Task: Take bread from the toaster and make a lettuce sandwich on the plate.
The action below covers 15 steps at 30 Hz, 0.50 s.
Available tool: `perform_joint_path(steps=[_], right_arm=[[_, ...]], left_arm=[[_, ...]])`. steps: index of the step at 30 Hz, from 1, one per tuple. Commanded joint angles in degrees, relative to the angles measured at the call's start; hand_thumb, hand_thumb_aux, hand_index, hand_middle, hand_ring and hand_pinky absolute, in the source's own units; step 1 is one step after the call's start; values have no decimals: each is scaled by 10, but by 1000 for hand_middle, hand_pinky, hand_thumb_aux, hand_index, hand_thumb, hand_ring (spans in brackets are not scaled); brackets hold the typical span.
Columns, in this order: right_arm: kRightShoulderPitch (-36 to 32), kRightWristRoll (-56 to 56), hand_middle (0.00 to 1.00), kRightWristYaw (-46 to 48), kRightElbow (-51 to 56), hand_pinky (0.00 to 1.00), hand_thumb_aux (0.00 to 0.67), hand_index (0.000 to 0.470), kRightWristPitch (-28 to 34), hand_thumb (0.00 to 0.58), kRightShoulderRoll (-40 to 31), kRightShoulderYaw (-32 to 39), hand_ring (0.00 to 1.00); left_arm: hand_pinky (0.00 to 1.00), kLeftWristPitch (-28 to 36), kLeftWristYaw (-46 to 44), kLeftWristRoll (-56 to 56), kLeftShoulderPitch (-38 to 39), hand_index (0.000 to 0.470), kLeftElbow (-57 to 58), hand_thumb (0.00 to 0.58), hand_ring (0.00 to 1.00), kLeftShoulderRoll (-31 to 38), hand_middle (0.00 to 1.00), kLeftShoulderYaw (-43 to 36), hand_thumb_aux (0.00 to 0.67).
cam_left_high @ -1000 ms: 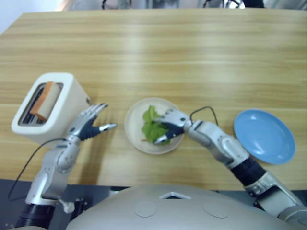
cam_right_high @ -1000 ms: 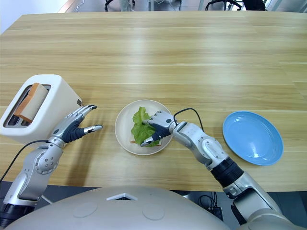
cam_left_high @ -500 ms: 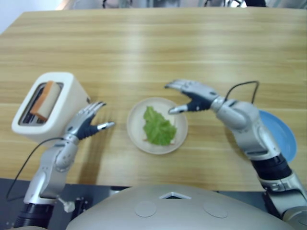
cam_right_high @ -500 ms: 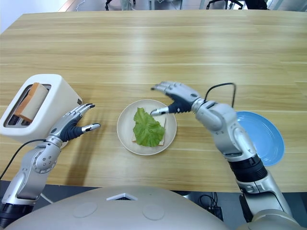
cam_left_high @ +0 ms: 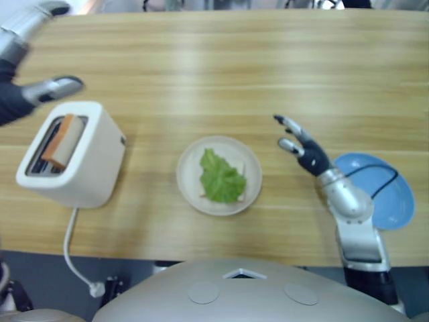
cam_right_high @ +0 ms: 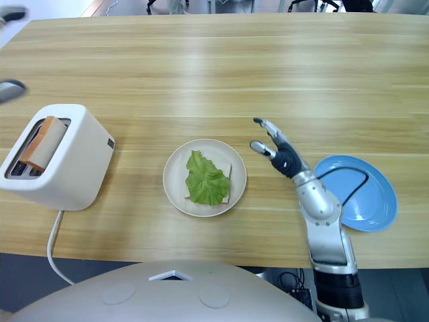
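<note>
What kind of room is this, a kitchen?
Probably an office or lab, not a kitchen: a long pale wooden table, wheeled chair bases behind it, a white boxy toaster staged on top.

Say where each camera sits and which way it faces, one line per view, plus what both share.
Left eye view: on the head, facing forward and down at the light wooden table; left hand upper left, open right hand near the round blue plate.
Right eye view: beside it, same aim; same two hands.
Shared: white toaster holding a bread slice, green lettuce leaf on the round cream plate.
</note>
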Motion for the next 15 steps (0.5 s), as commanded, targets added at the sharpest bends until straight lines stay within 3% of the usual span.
perform_joint_path(steps=[1,8,15], right_arm=[[41,16,0,-48,21,0,0,0,-31,0,9,-49,0],[79,25,0,-66,32,0,0,0,-63,0,-8,-88,0],[106,-1,0,-96,30,0,0,0,-79,0,2,-77,0]], left_arm=[[0,-69,-5,79,61,0,126,0,0,31,0,18,0],[0,-211,29,193,179,0,228,0,0,55,0,15,0],[0,-243,43,253,213,0,274,0,0,69,0,-7,0]])
